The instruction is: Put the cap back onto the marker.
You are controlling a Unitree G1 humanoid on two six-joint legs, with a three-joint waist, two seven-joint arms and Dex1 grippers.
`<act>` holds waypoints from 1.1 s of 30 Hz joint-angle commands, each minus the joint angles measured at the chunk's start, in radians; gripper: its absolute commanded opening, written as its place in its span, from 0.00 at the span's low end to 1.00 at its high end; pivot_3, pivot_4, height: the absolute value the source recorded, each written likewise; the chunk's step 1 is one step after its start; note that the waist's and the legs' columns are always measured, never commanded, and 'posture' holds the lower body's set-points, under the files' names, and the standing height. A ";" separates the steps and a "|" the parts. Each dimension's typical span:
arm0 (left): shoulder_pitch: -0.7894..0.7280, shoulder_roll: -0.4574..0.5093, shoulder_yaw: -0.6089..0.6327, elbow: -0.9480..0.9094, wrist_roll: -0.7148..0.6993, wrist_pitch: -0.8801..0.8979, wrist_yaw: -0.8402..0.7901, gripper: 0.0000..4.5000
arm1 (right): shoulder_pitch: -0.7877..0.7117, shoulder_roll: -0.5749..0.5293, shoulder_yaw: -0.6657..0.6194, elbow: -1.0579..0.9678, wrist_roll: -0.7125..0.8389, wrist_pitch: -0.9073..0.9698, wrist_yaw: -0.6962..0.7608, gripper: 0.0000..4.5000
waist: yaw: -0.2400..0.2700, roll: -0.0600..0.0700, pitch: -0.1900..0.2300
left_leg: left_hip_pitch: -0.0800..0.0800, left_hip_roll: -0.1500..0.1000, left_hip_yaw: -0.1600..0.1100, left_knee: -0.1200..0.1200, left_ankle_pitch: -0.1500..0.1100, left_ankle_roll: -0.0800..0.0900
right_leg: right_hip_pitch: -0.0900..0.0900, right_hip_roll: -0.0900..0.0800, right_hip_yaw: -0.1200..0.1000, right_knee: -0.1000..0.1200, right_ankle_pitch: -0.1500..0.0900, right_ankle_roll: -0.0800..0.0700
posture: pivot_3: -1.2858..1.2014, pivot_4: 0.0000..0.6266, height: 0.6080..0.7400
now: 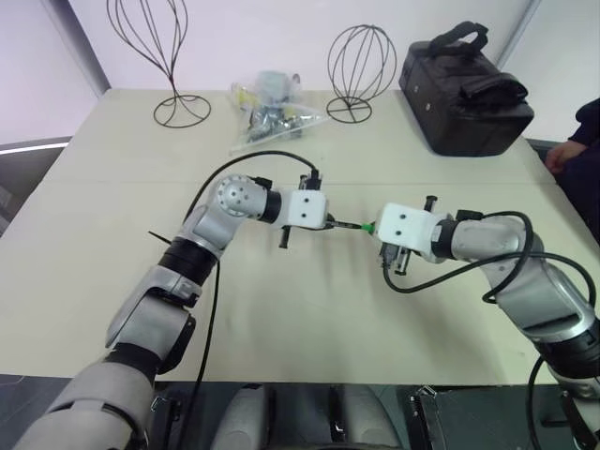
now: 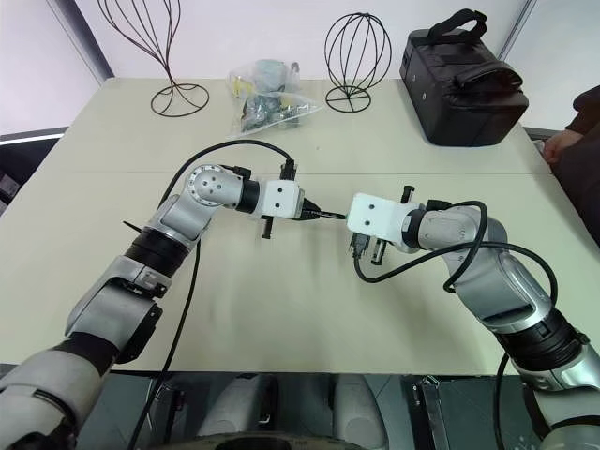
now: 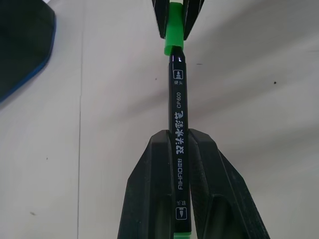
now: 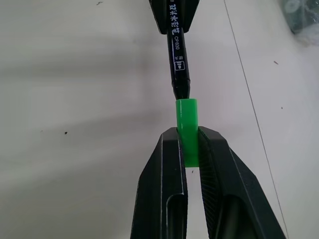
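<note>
Above the middle of the table my left gripper (image 1: 330, 222) is shut on the marker (image 3: 177, 119), a thin black stick with white print. Its free end points toward my right gripper (image 1: 375, 230). That gripper is shut on the cap (image 4: 187, 130), a small bright green cylinder. The marker's end (image 4: 180, 89) sits in the cap's open mouth, the two lined up end to end. In the left eye view the green cap (image 1: 369, 228) shows between the two white wrist housings. How deep the marker sits in the cap is hidden.
At the back of the beige table (image 1: 309, 309) stand two wire stands (image 1: 173, 56) (image 1: 361, 66), a clear bag of small items (image 1: 272, 111) and a black case (image 1: 464, 89). A person's hand (image 1: 562, 155) rests at the right edge.
</note>
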 commanded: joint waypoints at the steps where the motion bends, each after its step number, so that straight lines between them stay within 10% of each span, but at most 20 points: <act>1: -0.025 -0.027 -0.001 -0.057 -0.023 -0.016 0.004 0.00 | -0.026 0.014 0.005 -0.001 -0.019 0.000 -0.006 0.01 | 0.000 0.000 0.000 | 0.000 0.000 0.000 0.000 0.000 0.000 | 0.000 0.000 0.000 0.000 0.000 0.000 | 0.52 0.24 1.00; 33: -0.070 -0.084 0.030 0.025 -0.018 -0.083 0.076 0.00 | -0.071 0.122 0.072 0.056 -0.127 -0.009 0.025 0.01 | 0.000 0.000 0.000 | 0.000 -0.001 0.000 0.000 0.000 0.000 | 0.000 0.000 0.000 0.000 0.000 0.000 | 0.52 0.24 1.00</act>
